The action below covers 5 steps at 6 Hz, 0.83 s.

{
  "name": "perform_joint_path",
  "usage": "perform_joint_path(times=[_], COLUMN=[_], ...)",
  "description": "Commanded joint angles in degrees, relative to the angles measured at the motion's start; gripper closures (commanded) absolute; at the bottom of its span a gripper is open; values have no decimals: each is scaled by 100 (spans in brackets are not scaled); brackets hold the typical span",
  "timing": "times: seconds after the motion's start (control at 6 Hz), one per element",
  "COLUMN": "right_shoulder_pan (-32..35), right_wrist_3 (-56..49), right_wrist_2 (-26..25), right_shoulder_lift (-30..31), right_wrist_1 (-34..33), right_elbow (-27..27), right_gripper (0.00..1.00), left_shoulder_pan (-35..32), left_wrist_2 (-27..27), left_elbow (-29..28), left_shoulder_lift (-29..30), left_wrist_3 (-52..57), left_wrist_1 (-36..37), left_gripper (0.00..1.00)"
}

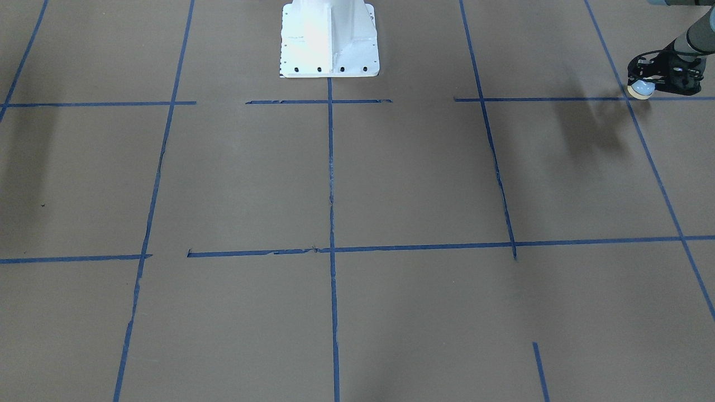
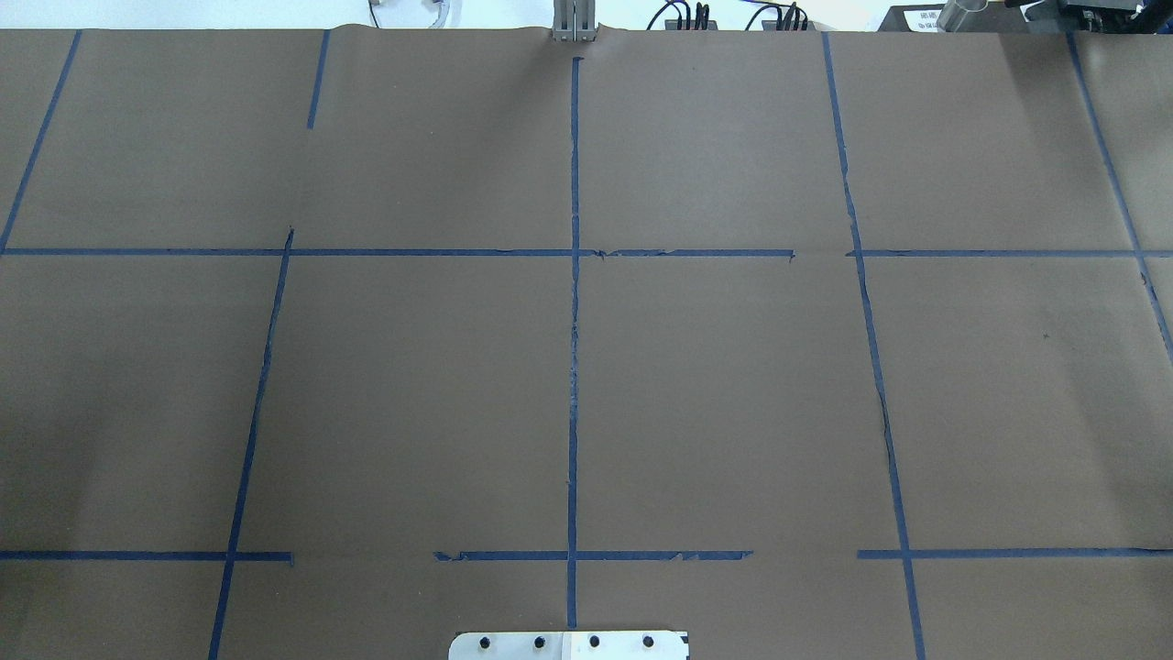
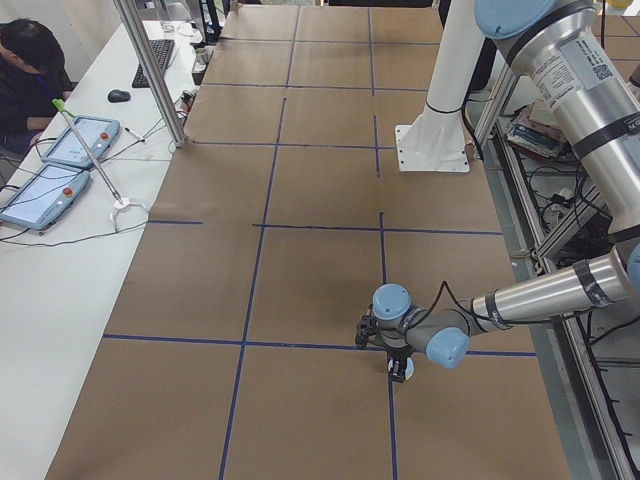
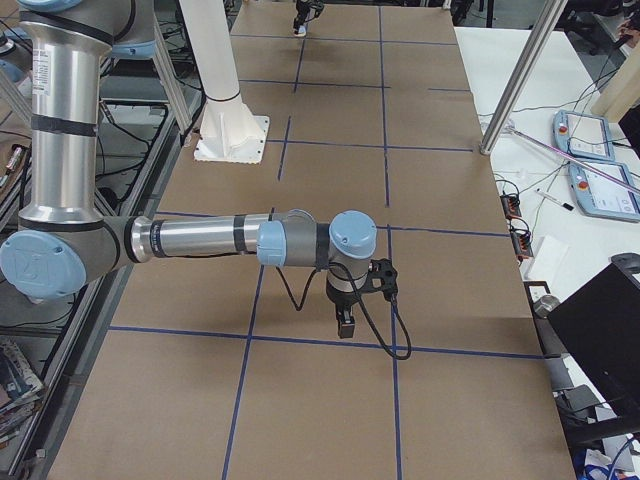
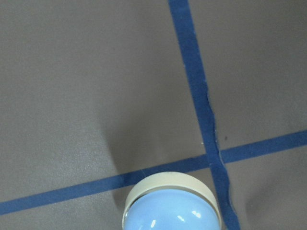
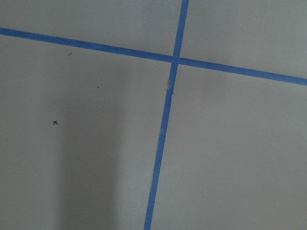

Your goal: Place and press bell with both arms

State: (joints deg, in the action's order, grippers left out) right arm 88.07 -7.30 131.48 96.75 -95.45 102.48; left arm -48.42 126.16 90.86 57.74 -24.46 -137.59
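The light-blue bell (image 1: 641, 88) with a cream rim is at the tip of my left gripper (image 1: 649, 79), near a blue tape crossing at the table's left end. The gripper is closing on the bell, which is tilted and casts a shadow to one side. The left wrist view shows the bell's dome and rim (image 5: 171, 206) at the bottom edge, with no fingers showing. In the exterior left view the bell (image 3: 400, 372) stands on the table under the near arm's gripper (image 3: 397, 358). My right gripper (image 4: 345, 322) hangs over a tape line at the right end. I cannot tell whether it is open or shut. Neither arm shows in the overhead view.
The white bolted pedestal (image 1: 329, 39) stands at the middle of the robot's side. Blue tape lines (image 2: 574, 367) grid the brown table. A white side table with tablets (image 3: 60, 170), a metal post (image 3: 150, 70) and a seated person (image 3: 25, 70) lie beyond the far edge.
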Motion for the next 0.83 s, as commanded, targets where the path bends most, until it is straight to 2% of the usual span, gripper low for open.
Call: perform_joint_path(times=[0.0,0.17,0.33,0.5,0.67], right_shoulder_pan=[0,0,0,0,0], right_wrist_3=[0,9,9,9,9], right_wrist_2=[0,0,9,18,18], right_shoulder_lift=[-7,-7,-7,-7,-7], right_wrist_1=[0,0,0,-9,-9], right_elbow=[0,0,0,0,0], right_gripper=[0,0,0,0,0], left_shoulder_pan=[-79,-350,-1031,-1351,-1398], left_wrist_2=[-12,-12,-4,5,5], left_elbow=[133,499,816,1107,1710], left_shoulder_lift=[-17,-17,113,254,612], left_wrist_3=[11,11,-6,-84,-485], left_wrist_1=[-336,-382,-322,-147,690], left_gripper=[100,100,100,100,100])
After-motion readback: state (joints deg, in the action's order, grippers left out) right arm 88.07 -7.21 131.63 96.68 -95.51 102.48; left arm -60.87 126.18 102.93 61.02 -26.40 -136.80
